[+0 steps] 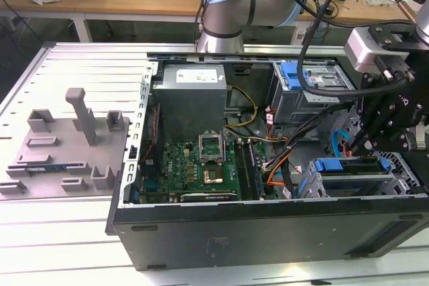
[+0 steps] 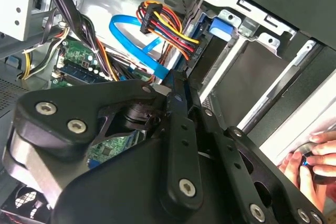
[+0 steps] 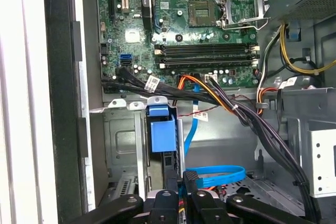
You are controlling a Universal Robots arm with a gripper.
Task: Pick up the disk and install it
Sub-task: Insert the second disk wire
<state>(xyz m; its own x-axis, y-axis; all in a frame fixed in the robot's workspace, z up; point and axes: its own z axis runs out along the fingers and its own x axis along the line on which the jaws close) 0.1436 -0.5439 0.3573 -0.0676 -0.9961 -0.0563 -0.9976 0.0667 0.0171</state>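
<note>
The disk (image 1: 345, 165) stands on edge in the lower drive cage at the exterior view's right of the open computer case, its blue carrier bracket on top. My black gripper (image 1: 353, 144) hangs just above it, fingers pointing down at the blue cable's plug beside the bracket. In the first wrist view the blue carrier (image 3: 161, 132) runs between the cage's metal walls, and my gripper (image 3: 179, 184) is closed narrowly on the blue cable's plug beside the disk. In the second wrist view the two fingers meet at my gripper's tip (image 2: 181, 90), and the disk's blue end tab (image 2: 220, 27) lies beyond.
A thin blue cable (image 3: 210, 174) and a black cable bundle (image 3: 262, 129) run beside the cage. The motherboard (image 1: 201, 165) and power supply (image 1: 191, 98) fill the case's left half in the exterior view. An upper cage (image 1: 308, 92) holds another blue bracket. A person's hand (image 2: 315, 156) rests outside the case wall.
</note>
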